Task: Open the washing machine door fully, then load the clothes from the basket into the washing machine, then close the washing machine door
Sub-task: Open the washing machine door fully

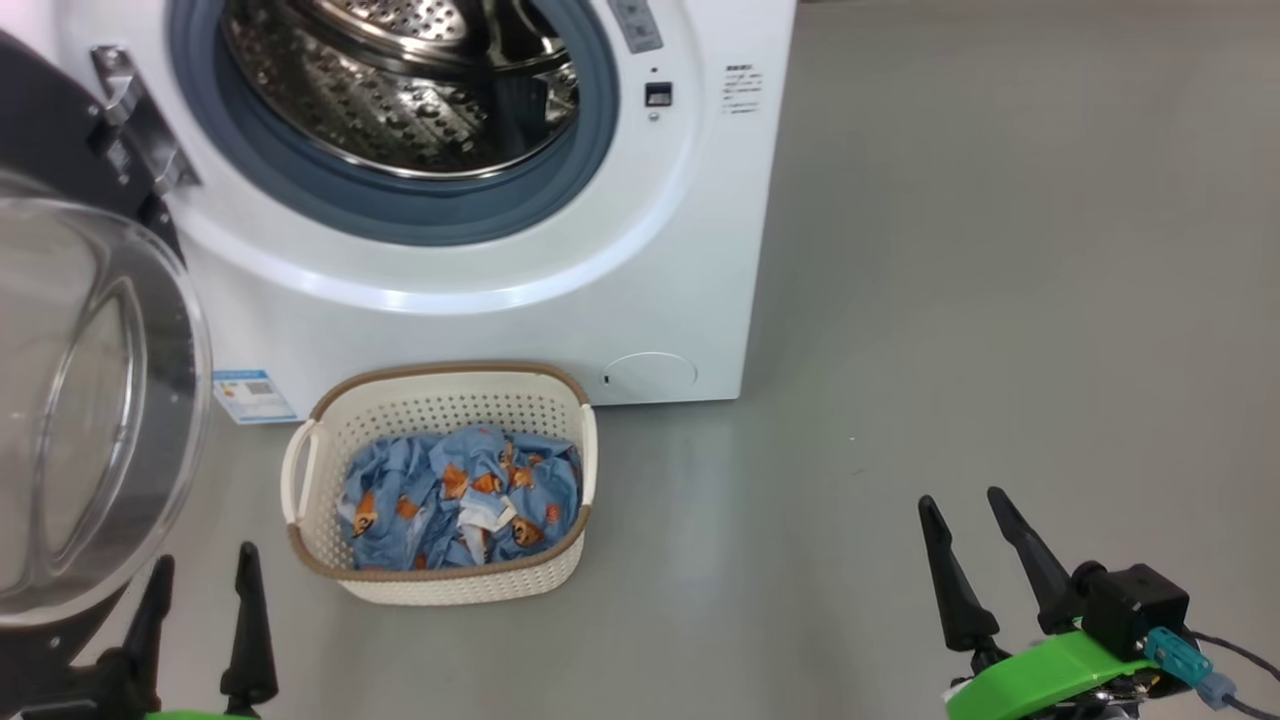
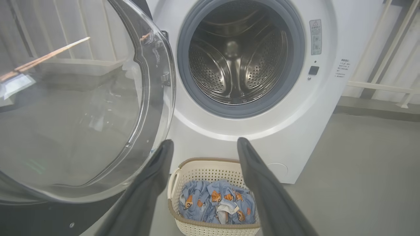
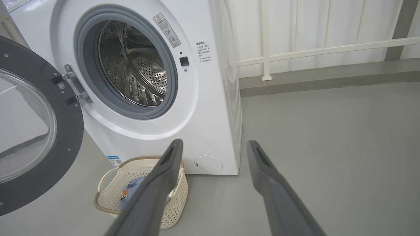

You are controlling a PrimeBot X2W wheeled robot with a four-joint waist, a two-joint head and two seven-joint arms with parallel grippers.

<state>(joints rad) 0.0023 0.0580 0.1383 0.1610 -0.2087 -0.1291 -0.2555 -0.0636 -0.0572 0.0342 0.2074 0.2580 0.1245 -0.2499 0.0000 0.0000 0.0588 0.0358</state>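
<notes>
Head view: washing machine door [image 1: 90,400] opened wide, just left of left gripper [image 1: 205,555]. Loading, closing left to do: clothes [image 1: 460,500] in basket [image 1: 450,375], ahead-right of it. Both it and right gripper [image 1: 960,497] spread apart, empty.

Our left end effector [image 1: 204,555] hangs just left of the basket [image 1: 460,585], fingers spread, empty; our right end effector [image 1: 960,497] sits well to its right, likewise spread, empty.

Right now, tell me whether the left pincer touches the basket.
Apart. The head view shows bare floor between the left pincer and the basket.
</notes>
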